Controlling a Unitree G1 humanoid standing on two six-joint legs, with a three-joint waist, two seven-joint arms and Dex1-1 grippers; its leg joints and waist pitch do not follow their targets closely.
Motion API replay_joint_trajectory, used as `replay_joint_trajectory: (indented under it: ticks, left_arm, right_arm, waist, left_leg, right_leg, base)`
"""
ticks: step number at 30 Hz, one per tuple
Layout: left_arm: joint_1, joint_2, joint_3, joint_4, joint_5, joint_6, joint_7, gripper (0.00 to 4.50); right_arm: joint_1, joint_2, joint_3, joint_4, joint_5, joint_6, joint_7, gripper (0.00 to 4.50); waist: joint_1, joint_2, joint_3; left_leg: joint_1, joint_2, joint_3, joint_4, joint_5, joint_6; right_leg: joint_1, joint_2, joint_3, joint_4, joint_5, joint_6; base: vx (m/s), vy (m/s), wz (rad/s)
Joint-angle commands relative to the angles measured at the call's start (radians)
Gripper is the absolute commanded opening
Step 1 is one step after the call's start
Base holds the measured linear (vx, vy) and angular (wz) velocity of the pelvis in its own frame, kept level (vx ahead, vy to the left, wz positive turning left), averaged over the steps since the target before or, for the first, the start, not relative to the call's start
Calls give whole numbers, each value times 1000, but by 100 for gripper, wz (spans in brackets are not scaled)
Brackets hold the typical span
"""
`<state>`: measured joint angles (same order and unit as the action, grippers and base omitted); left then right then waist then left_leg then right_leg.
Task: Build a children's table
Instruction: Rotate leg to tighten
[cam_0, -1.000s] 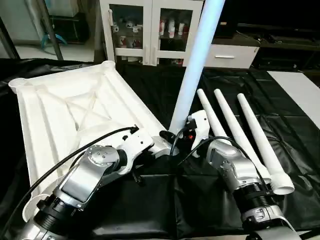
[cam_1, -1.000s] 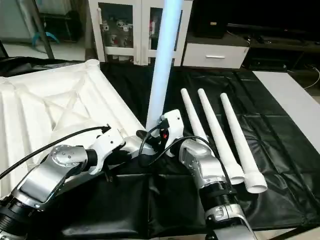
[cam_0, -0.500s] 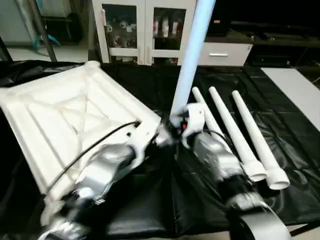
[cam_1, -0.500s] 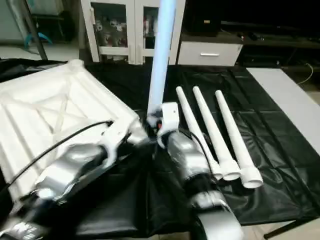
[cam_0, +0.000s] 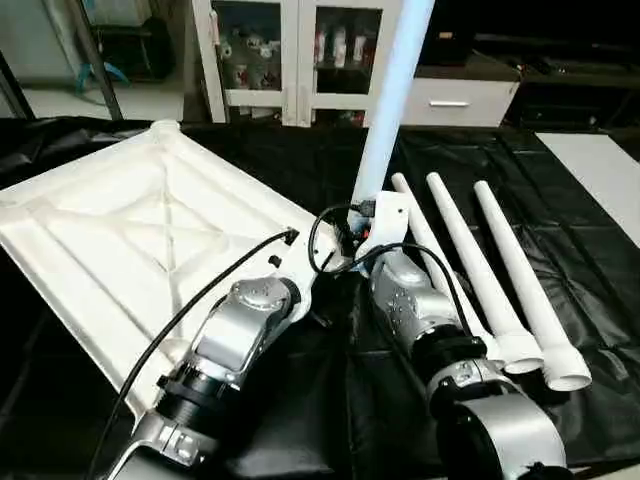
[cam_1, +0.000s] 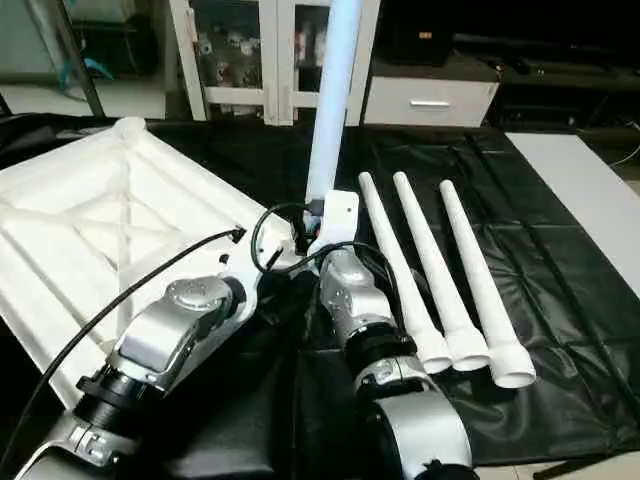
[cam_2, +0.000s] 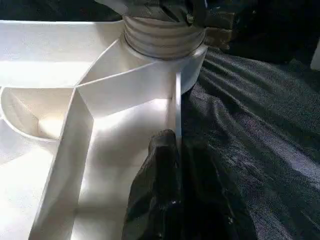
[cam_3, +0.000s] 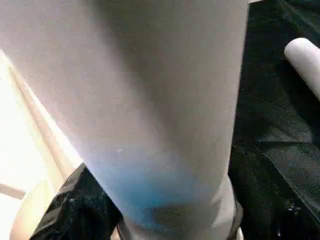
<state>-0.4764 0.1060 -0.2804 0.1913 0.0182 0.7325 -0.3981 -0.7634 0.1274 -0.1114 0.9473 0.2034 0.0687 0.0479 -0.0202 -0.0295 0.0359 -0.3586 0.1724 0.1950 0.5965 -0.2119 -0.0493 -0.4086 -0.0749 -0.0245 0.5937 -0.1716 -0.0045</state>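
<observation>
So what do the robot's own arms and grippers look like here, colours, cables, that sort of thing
Both forearms are silver metal cylinders with black ribbed collars near the wrist. The left arm carries a long black cable looping along it; the right arm has a shorter black cable curling over its white wrist housing, where small red parts show. The left gripper has black, matte, rounded fingers.

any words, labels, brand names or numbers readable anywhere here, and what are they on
None can be read.
Tabletop: plain white ribs, no print or moulded text visible.
Upright leg and the three legs lying on the black sheet: plain white, no marks.
Items behind the cabinet's glass doors: too small and blurred to read any labels.
Robot forearms: no lettering visible.
</observation>
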Motion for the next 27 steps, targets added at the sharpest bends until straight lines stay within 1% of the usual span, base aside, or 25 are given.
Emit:
replay_joint_trajectory:
  ticks: [1,2,3,4,6,7,8,9,10,11,12,13,14,15,16,17,18,19,20,21,22,23,24,25,27]
  left_arm:
    - [0,6,10,-8,-5,-19,-11,0]
    - [0,7,10,-8,-5,-19,-11,0]
    - [-1,10,12,-6,-6,-20,-13,0]
    - [-1,10,12,-6,-6,-20,-13,0]
    - [-1,15,13,-4,-6,-21,-16,0]
    - [0,18,13,-4,-7,-21,-19,0]
    - [0,19,13,-4,-8,-22,-20,0]
    - [2,26,13,-7,-9,-23,-26,0]
    - [3,32,12,-9,-10,-23,-32,0]
    - [6,40,11,-13,-11,-23,-40,0]
    - [6,40,11,-13,-11,-23,-40,0]
    - [8,45,11,-16,-12,-22,-44,0]
    - [11,52,10,-21,-13,-21,-50,0]
    - [21,72,3,-37,-15,-15,-70,0]
    - [22,73,3,-38,-15,-15,-71,0]
    - [25,78,1,-42,-15,-13,-77,0]
    - [28,83,-1,-47,-16,-12,-83,0]
    - [35,95,-8,-58,-18,-10,-99,0]
    - [49,118,-22,-80,-23,-6,-130,0]
    - [64,144,-36,-103,-28,-4,-163,0]
    - [75,160,-45,-118,-31,-3,-185,0]
    - [75,160,-45,-118,-31,-3,-185,0]
    - [84,176,-52,-131,-34,-2,-203,0]
    - [91,187,-55,-139,-36,-3,-213,0]
    - [96,195,-57,-144,-38,-4,-219,0]
  right_arm:
    - [9,10,-4,36,13,18,48,339]
    - [9,10,-3,36,13,18,49,346]
    - [9,10,8,27,10,14,72,357]
    - [9,10,8,27,10,14,72,370]
    - [11,10,15,13,11,15,100,384]
    - [16,7,21,-1,12,17,121,391]
    - [18,6,24,-7,12,18,129,401]
    - [32,-4,37,-45,15,30,170,413]
    - [43,-15,48,-75,14,36,200,422]
    - [57,-28,61,-109,15,49,233,436]
    - [57,-28,61,-109,15,49,233,444]
    - [65,-37,69,-129,15,57,251,444]
    - [77,-51,76,-153,12,67,274,444]
    - [105,-89,96,-210,5,97,325,444]
    - [107,-91,97,-214,5,99,329,444]
    - [114,-101,101,-228,2,106,343,444]
    - [117,-109,105,-236,-1,113,352,444]
    - [127,-128,116,-254,-7,128,376,444]
    - [142,-163,137,-282,-17,148,423,444]
    - [154,-202,158,-304,-27,168,474,444]
    - [166,-229,172,-328,-32,186,509,444]
    - [166,-229,172,-328,-32,186,509,444]
    - [172,-247,176,-339,-32,198,532,444]
    - [174,-262,178,-341,-37,203,545,444]
    - [178,-273,181,-350,-39,209,552,444]
  waist:
    - [1,10,-46]
    - [0,10,-46]
    - [1,10,-49]
    - [1,10,-49]
    - [2,11,-51]
    - [2,10,-53]
    - [2,18,-53]
    - [1,13,-51]
    - [5,13,-52]
    - [6,13,-52]
    - [6,13,-53]
    - [4,13,-53]
    - [5,13,-52]
    - [9,14,-51]
    - [10,14,-52]
    - [9,14,-52]
    - [9,14,-52]
    - [11,14,-50]
    - [10,15,-51]
    - [12,16,-49]
    - [14,16,-50]
    - [15,16,-50]
    - [16,21,-49]
    - [17,17,-49]
    - [19,17,-48]
  left_leg:
    - [4,47,-25,-84,-309,-5]
    - [3,48,-26,-85,-311,-8]
    - [2,48,-27,-84,-293,-8]
    - [2,48,-27,-84,-293,-8]
    - [-1,48,-24,-81,-247,5]
    - [-4,48,-22,-79,-221,14]
    - [-4,47,-22,-78,-211,17]
    - [-5,48,-21,-77,-207,25]
    - [-4,48,-20,-76,-194,33]
    - [-7,49,-21,-75,-173,41]
    - [-6,49,-20,-74,-164,44]
    - [-5,50,-20,-74,-159,48]
    - [-4,50,-19,-74,-164,50]
    - [-2,51,-19,-74,-167,49]
    - [-3,51,-18,-72,-159,51]
    - [-4,52,-19,-72,-154,53]
    - [-3,51,-18,-71,-146,56]
    - [-4,52,-19,-73,-144,56]
    - [-3,52,-18,-72,-148,56]
    - [-3,55,-20,-73,-155,55]
    - [-1,55,-19,-72,-149,54]
    - [0,54,-18,-71,-142,53]
    - [1,54,-17,-71,-141,52]
    - [-1,53,-16,-71,-144,53]
    - [1,53,-16,-72,-155,47]
  right_leg:
    - [27,-52,28,-77,-297,-176]
    - [28,-53,28,-77,-304,-173]
    - [30,-54,29,-75,-285,-175]
    - [30,-54,29,-75,-285,-175]
    - [32,-53,29,-68,-220,-190]
    - [34,-53,29,-64,-184,-200]
    - [35,-53,29,-62,-168,-206]
    - [36,-53,29,-63,-161,-214]
    - [39,-53,28,-62,-149,-217]
    - [42,-53,29,-60,-126,-224]
    - [41,-54,29,-58,-118,-229]
    - [41,-55,28,-58,-117,-240]
    - [40,-54,28,-60,-124,-243]
    - [41,-54,27,-62,-137,-244]
    - [43,-54,27,-59,-127,-244]
    - [43,-55,28,-58,-121,-247]
    - [42,-55,27,-58,-116,-252]
    - [44,-55,27,-58,-123,-253]
    - [42,-55,27,-59,-129,-254]
    - [44,-55,25,-60,-146,-252]
    - [43,-54,25,-58,-139,-252]
    - [43,-54,25,-58,-132,-253]
    - [40,-53,26,-57,-127,-255]
    - [42,-53,26,-58,-126,-258]
    - [40,-53,26,-60,-145,-258]
  base:
    - [0,0,0]
    - [0,0,0]
    - [0,0,0]
    - [0,0,0]
    - [0,0,0]
    - [0,0,0]
    - [0,0,0]
    - [0,0,0]
    - [0,0,0]
    - [0,0,0]
    - [0,0,0]
    - [0,0,0]
    - [0,0,0]
    - [0,0,0]
    - [0,0,0]
    - [0,0,0]
    - [0,0,0]
    - [0,0,0]
    - [0,0,0]
    - [0,0,0]
    - [0,0,0]
    - [0,0,0]
    - [0,0,0]
    - [0,0,0]
    - [0,0,0]
